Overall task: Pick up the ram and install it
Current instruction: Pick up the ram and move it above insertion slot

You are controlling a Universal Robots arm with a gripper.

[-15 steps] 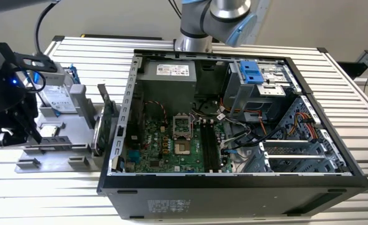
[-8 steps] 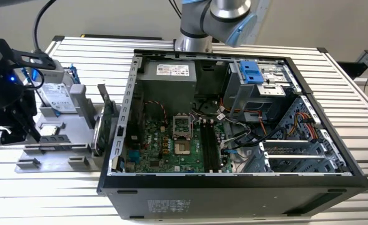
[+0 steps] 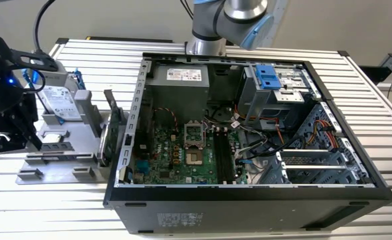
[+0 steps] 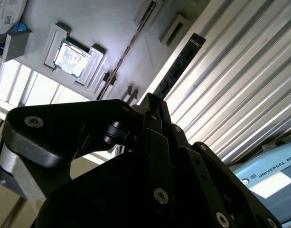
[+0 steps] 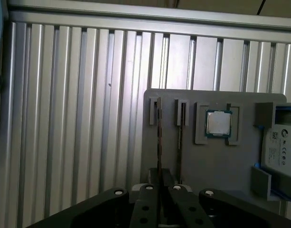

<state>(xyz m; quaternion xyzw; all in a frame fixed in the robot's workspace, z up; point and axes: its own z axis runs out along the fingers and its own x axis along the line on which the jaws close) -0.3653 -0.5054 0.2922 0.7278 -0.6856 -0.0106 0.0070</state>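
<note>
The open computer case [image 3: 249, 210] filled the middle of the exterior view, standing on the slatted aluminium table [image 3: 376, 90]. At the exterior view's left lay the grey parts tray [image 3: 49, 167]. It carried a hard drive [image 3: 57, 102] toward the upper left and, seen in the first wrist view, a processor chip [image 5: 218, 122] in its own recess. The gripper [image 4: 152, 100] hung low over the tray's outer border. Its fingers appeared drawn together on the near end of the ram [image 4: 179, 64], which stood on edge along that border. A second memory stick [image 5: 180, 142] stood in the neighbouring slot. Whether the ram was clear of its slot could not be told. It looked light, thin and stiff but fragile. A hold on its flat faces, clear of the contact edge, seemed soundest.
</note>
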